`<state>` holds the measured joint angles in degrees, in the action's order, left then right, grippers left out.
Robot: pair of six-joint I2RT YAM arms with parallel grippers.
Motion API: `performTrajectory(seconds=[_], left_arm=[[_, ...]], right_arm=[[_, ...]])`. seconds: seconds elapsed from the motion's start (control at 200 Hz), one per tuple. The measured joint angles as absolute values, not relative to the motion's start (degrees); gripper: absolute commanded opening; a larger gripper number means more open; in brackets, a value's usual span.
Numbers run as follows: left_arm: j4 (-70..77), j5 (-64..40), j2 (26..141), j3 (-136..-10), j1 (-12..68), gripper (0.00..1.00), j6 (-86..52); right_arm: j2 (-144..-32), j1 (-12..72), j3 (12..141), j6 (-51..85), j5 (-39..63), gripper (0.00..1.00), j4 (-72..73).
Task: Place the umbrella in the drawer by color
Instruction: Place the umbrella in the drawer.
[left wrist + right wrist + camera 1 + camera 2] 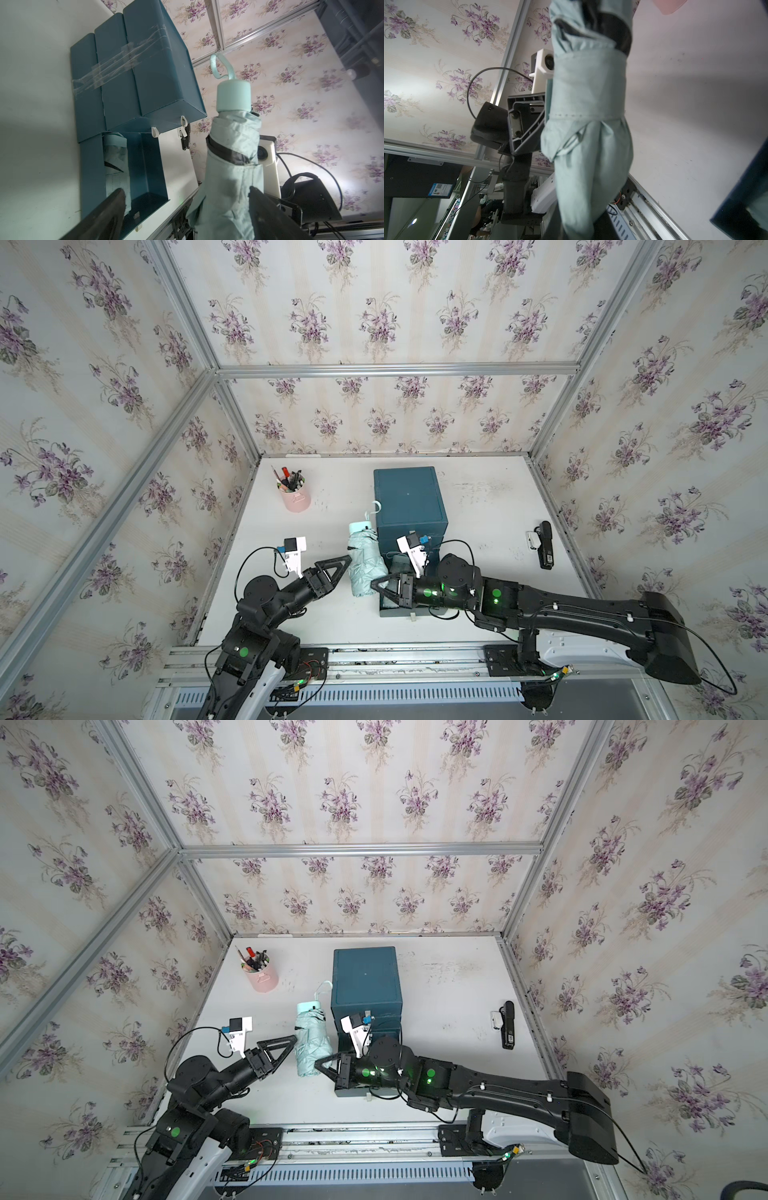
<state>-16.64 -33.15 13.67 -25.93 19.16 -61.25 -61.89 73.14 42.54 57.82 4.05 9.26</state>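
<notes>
**Mint umbrella changing arms beside the teal 3-drawer cabinet**

The folded mint umbrella (pixel 365 560) is held clear of the desk (pixel 478 506), just left of the cabinet (pixel 409 497), with its handle and wrist loop pointing far. The right jaws are pinched on its near canopy end and carry it. The left jaws stand wide apart around the canopy, 1 finger (pixel 112 209) well off the fabric. I judge this a handover to the arm over the bottom drawer (pixel 149 162), which is pulled out toward the near edge. A second folded mint umbrella lies inside, likely the colour match. Clear tape (pixel 116 64) binds the cabinet's side, presumably to hold the 3 units together. A blue QR sticker (pixel 441 190) and the small label on the black device (pixel 545 545) are both illegible.
</notes>
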Motion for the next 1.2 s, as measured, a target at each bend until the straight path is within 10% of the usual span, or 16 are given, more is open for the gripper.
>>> performTrajectory(seconds=[0.844, 1.199], left_arm=[[-35.0, -36.2, 63.8, -63.5, 21.6, 0.9, -25.9], [-38.8, -17.8, 74.1, -72.8, 30.9, 0.83, -21.7]], right_arm=[[-34.2, 73.3, 30.0, 75.3, 3.9, 0.0, -27.7], [-37.3, 71.0, 30.9, 81.3, 7.9, 0.0, -26.9]])
